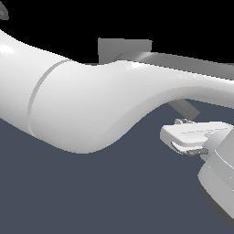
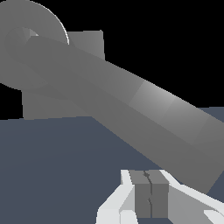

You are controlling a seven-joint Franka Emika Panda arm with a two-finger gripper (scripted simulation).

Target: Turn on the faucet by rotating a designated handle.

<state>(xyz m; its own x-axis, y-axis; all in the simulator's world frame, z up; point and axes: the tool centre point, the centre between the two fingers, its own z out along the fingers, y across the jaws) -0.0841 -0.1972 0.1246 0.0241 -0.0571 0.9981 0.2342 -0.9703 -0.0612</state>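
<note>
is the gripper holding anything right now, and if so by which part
Nothing is held. The gripper is shut with its pads pressed together on nothing, just short of the free end of the faucet's handle.

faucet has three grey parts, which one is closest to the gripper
The handle, the long curved bar with a bright sheen. In the wrist view its free end reaches down beside the gripper, while the round hub and square plate sit farther back.

Glossy white arm (image 1: 77, 105) w/ fat rounded links, thin grey seam ring round the big link at approx 9 o'clock, flat white hand block (image 1: 192, 135) w/ small dark fittings, and gripper (image 2: 148, 197) w/ white fingers (image 2: 116, 205), grey pads (image 2: 151, 194).
</note>
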